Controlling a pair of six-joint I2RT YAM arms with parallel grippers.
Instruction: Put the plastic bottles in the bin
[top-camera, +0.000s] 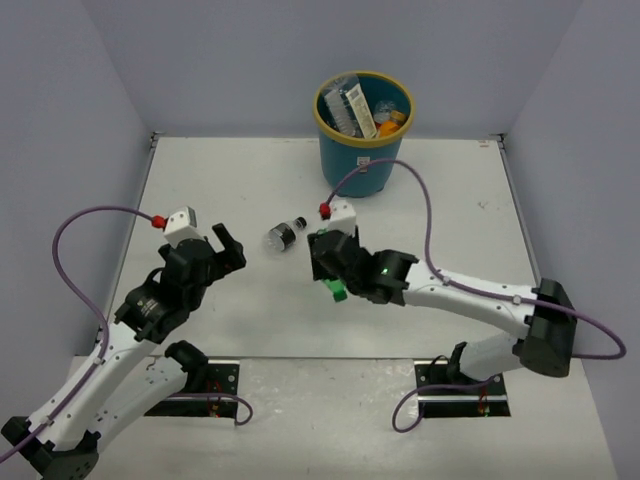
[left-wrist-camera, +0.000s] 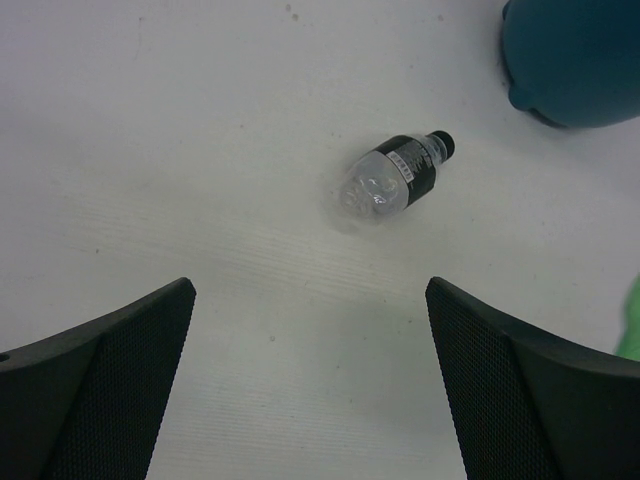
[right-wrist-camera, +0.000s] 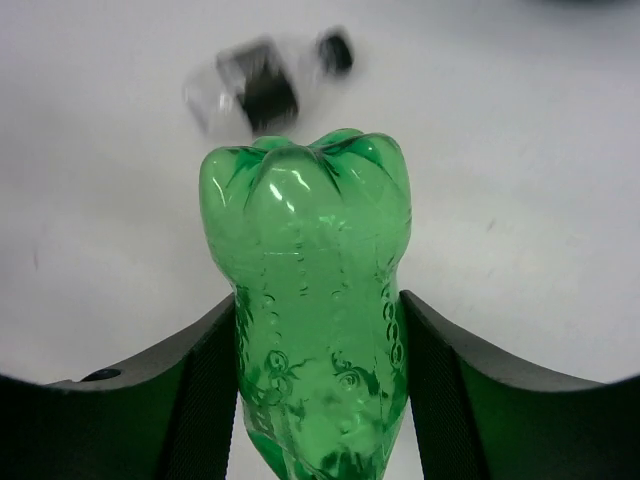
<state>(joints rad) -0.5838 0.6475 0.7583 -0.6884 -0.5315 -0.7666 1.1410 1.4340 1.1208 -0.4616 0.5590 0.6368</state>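
The bin (top-camera: 375, 150) stands at the table's (top-camera: 250, 320) far edge with several bottles inside. Our right gripper (right-wrist-camera: 320, 330) pinches the green bottle (right-wrist-camera: 310, 250) — we should carry it high over the bin before releasing. Our left gripper (left-wrist-camera: 308, 290) hangs spread wide near the clear black-labelled bottle (left-wrist-camera: 392, 180) — lying loose mid-table.

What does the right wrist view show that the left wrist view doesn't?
Only the right wrist view shows the green bottle clamped in the right gripper, base pointing away. Only the left wrist view shows the open, empty left gripper and more than a sliver of the bin, its lower wall at top right. Both show the black-labelled bottle lying on the table, sharp in the left view and blurred in the right.
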